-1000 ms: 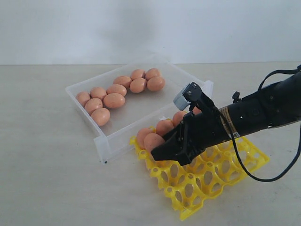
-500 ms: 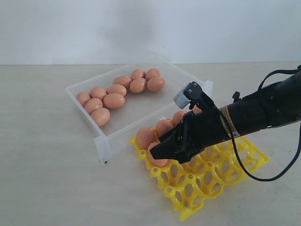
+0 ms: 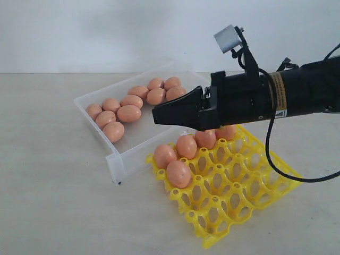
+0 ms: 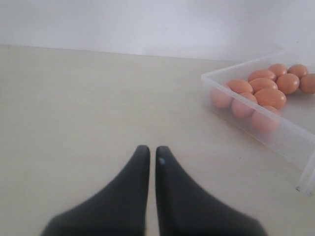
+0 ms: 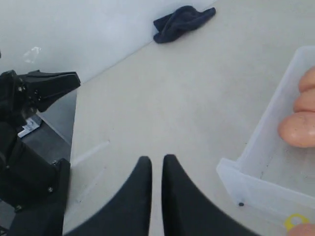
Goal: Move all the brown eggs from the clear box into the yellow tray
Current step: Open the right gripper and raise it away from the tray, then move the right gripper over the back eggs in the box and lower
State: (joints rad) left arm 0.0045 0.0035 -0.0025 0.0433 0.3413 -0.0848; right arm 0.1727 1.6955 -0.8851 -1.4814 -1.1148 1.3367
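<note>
Lifted off the tray [image 3: 234, 187] since a second ago: right gripper [image 3: 155, 116], pressed together, empty, raised by the box [image 3: 121, 161]. Five eggs [image 3: 179, 173] on end in tray, long axes near vertical; rest flat in box. Only in wrist views: left gripper [image 4: 150, 153], closed; dark cloth [image 5: 183, 22].

Shallow clear plastic box [image 3: 119, 159]: eleven orange-brown eggs [image 3: 129, 113] crowd its left and far parts; floor bare on the side toward the bright yellow lattice egg tray [image 3: 239, 191]. Tray: four eggs [image 3: 186, 146] fill the box-side edge, a fifth sits in the next row, remaining cups open. Black right arm [image 3: 255, 98] hangs across that edge.
</note>
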